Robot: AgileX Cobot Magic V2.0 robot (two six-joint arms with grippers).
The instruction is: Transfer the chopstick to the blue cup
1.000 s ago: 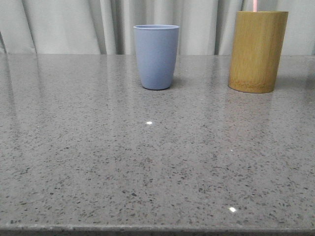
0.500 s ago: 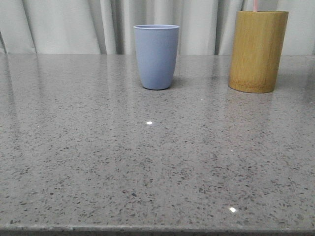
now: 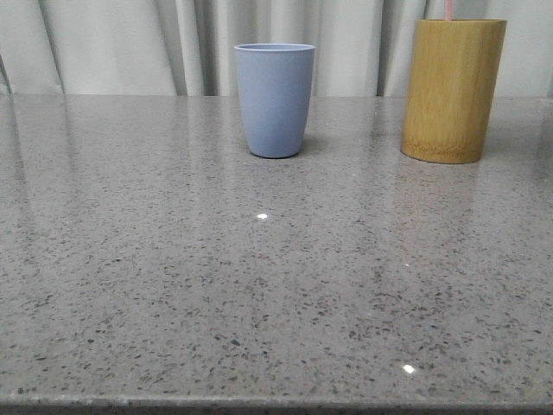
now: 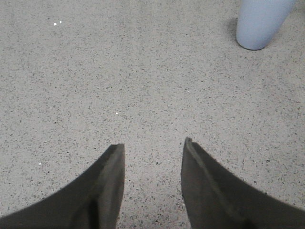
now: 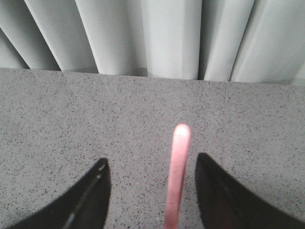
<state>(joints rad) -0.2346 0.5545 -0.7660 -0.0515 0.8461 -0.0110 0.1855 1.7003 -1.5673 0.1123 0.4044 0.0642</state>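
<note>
**While Chopstick Waits Between Open Fingers, a Clean Pinch Is Far From Certain**

Although nothing is yet held, one pale pink chopstick (image 5: 177,176) is seen standing between the spread fingers of the right gripper (image 5: 151,164), closer to one finger than the other and touched by neither. Its tip (image 3: 449,9) is seen in the front view rising from the single bamboo holder (image 3: 452,90) at the far right of the counter (image 3: 259,285). Off-centre as it is, the stick could be pushed sideways when the fingers close, tilted against the holder's rim, or squeezed out of the grasp; the holder itself could be rocked if the stick were dragged rather than lifted straight. One blue cup (image 3: 275,99) stands upright and well apart to the holder's left, a narrow mouth into which a slanted stick might be misfed, or which might be tipped by a low carry. The left gripper (image 4: 153,148) is shown parted and empty over bare counter, the cup's base (image 4: 262,24) some way beyond it. Counted in all: one chopstick, one cup, one holder, two grippers.
</note>
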